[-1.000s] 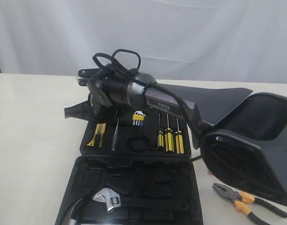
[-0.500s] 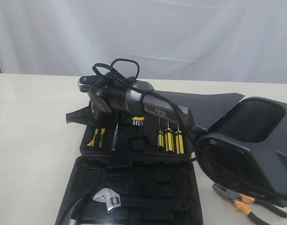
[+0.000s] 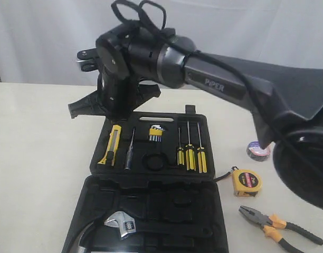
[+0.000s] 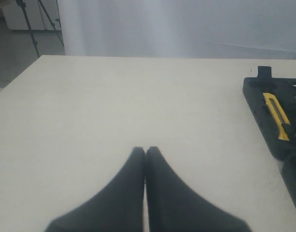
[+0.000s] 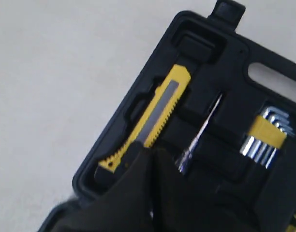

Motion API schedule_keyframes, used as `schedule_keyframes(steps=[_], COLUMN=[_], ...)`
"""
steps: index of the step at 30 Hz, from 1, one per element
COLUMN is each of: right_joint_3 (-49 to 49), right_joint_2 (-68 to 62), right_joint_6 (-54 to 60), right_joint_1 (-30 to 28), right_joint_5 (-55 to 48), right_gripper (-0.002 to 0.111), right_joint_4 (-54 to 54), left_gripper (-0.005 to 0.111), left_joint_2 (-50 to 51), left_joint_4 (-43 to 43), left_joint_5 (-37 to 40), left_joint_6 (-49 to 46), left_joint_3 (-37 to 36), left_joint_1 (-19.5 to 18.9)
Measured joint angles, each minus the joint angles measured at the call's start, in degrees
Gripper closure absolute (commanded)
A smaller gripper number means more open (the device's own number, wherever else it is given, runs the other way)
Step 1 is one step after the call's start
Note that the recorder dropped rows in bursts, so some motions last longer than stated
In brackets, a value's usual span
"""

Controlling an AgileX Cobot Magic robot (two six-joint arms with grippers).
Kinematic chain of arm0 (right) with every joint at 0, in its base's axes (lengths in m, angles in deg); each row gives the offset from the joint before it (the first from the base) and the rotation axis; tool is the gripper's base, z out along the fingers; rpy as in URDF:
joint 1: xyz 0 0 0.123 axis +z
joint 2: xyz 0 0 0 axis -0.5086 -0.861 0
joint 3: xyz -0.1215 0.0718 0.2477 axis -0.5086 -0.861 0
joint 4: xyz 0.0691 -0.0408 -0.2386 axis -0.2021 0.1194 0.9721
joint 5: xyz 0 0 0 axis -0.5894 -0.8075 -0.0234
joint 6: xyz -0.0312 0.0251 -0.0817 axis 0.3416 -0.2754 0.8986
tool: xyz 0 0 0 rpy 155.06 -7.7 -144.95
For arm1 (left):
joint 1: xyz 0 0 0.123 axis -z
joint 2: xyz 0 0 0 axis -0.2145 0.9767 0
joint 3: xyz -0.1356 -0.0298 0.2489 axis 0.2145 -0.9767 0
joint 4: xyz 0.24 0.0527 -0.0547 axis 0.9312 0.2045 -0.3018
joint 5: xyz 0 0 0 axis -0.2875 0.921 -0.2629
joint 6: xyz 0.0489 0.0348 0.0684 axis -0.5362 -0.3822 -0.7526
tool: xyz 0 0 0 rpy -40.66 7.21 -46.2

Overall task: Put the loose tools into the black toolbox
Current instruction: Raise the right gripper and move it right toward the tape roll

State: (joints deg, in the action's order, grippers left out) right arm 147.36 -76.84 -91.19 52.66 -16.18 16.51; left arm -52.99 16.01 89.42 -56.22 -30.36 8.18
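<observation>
Lifted off the toolbox [image 3: 100, 159], right tool [image 3: 75, 109] hangs clenched empty; pliers [image 3: 272, 221], tape measure [image 3: 247, 182], tape roll [image 3: 258, 151] outside.

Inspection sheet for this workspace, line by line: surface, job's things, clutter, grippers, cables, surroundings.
Surface: pale table, no spills seen.
Job's things: utility knife seated in the open black toolbox; tape roll, tape measure and pliers lie on the table to its right.
Clutter: screwdrivers, hex keys and wrench in toolbox slots.
Grippers: right gripper shut, empty, raised above the toolbox's left side; left gripper shut, empty, over bare table.
Cables: black cable looped atop the right arm's wrist.
Surroundings: white curtain; tripod.
</observation>
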Motion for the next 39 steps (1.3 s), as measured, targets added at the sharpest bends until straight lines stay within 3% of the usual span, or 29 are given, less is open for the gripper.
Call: schedule_keyframes(steps=[11,20,33,39], right_joint_3=[0.0,-2.9,-34.0,-46.6], right_joint_2=[10.5,21.4,42.1,45.3], right_joint_6=[13.1,17.4,18.0,16.3], right_joint_1=[0.0,-3.3,-21.8,-24.3], right_joint_5=[-12.8,-13.7,-14.1,-12.4], right_gripper=[0.109,0.109,0.109,0.109], right_joint_4=[-8.2,-8.1,-8.0,-8.0], left_gripper=[0.107,0.107,0.107,0.107], left_joint_2=[0.0,0.0,0.0,0.0], left_joint_4=[0.0,0.0,0.0,0.0], left_joint_5=[0.0,0.0,0.0,0.0], left_joint_6=[0.0,0.0,0.0,0.0], left_joint_3=[0.0,0.0,0.0,0.0], left_joint_1=[0.0,0.0,0.0,0.0])
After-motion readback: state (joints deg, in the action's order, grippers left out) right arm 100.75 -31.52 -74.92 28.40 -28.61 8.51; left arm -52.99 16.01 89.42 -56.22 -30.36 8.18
